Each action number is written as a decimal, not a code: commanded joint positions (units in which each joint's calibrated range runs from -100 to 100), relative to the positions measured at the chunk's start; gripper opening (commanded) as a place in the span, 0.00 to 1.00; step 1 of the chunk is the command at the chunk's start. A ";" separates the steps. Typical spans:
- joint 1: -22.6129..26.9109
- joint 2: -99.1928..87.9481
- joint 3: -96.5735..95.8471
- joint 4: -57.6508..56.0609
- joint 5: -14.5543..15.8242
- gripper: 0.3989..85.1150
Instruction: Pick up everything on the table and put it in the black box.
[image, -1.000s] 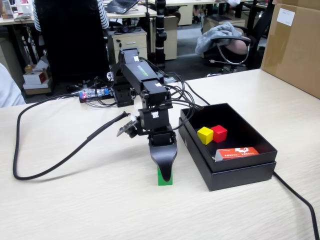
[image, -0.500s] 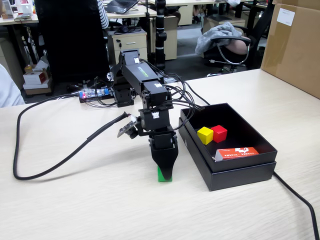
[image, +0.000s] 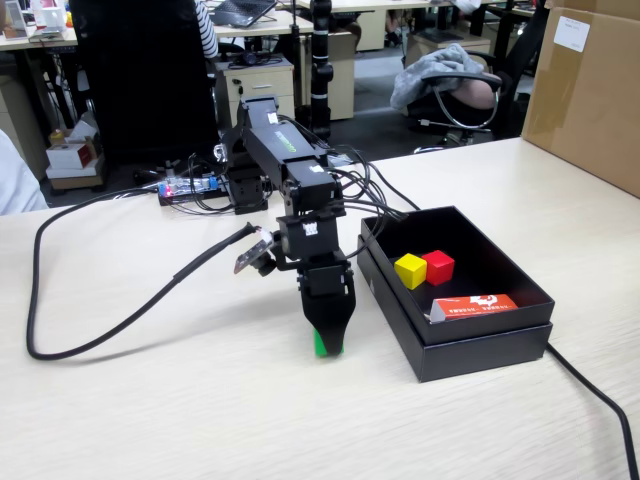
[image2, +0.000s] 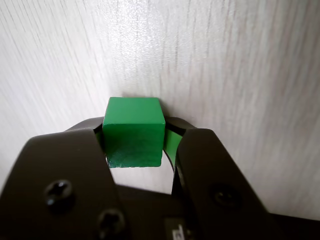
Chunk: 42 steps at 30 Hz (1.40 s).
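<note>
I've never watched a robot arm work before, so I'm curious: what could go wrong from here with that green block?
The gripper holds the green cube between its tips, apparently near one edge, so it might slip or twist out during lifting. The black box has a raised wall beside the arm; carried too low, the cube could knock it. A drop could also land on the yellow cube or red cube.

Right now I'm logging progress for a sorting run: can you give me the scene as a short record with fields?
gripper: shut on the green cube, jaws on its two sides
green cube location: outside the black box, over the table; contact with the table unclear
in box: yellow cube, red cube, touching; orange-red carton near the front wall
cubes left to place: one, the green
</note>
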 joint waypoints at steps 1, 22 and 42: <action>0.24 -12.32 -1.12 -0.81 -1.32 0.01; 13.14 -54.31 -21.88 -0.98 -7.08 0.01; 16.56 -17.25 -2.93 -4.09 -3.66 0.23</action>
